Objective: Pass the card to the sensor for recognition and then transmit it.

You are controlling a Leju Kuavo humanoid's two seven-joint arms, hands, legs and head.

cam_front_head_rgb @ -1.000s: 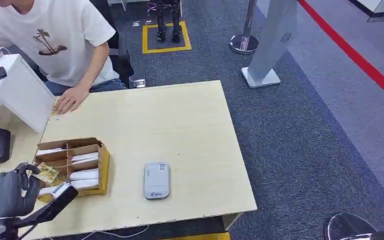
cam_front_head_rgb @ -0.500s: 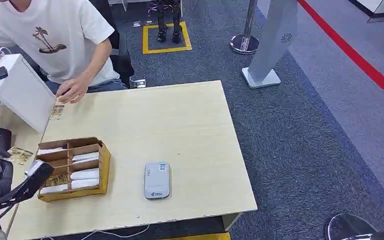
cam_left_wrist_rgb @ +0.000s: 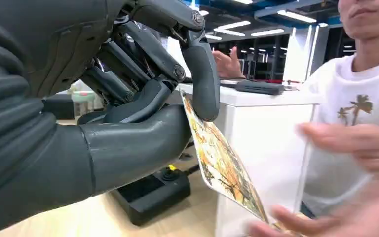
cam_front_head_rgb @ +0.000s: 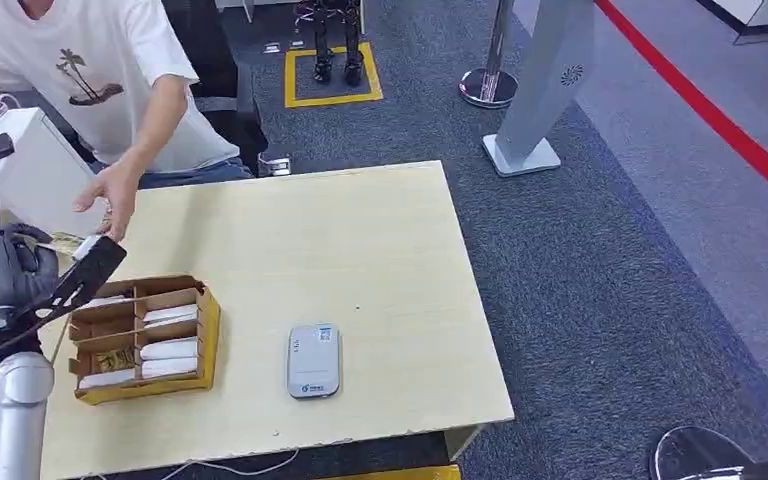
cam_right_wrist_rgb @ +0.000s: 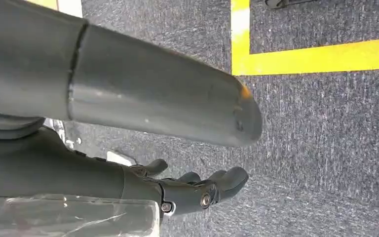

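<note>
- Card [cam_left_wrist_rgb: 217, 163] with its orange-and-yellow print is pinched between my left hand's [cam_left_wrist_rgb: 128, 113] thumb and fingers, raised at the table's [cam_front_head_rgb: 360, 250] far left edge, above the cardboard organizer box [cam_front_head_rgb: 145, 335].
- A person's hand [cam_left_wrist_rgb: 345, 207] reaches in, fingertips touching the card's far end.
- Grey sensor [cam_front_head_rgb: 313, 361] lies flat on the table, well apart from the card.
- My right hand [cam_right_wrist_rgb: 192, 187] hangs over the carpet, fingers apart, grasping nothing.
</note>
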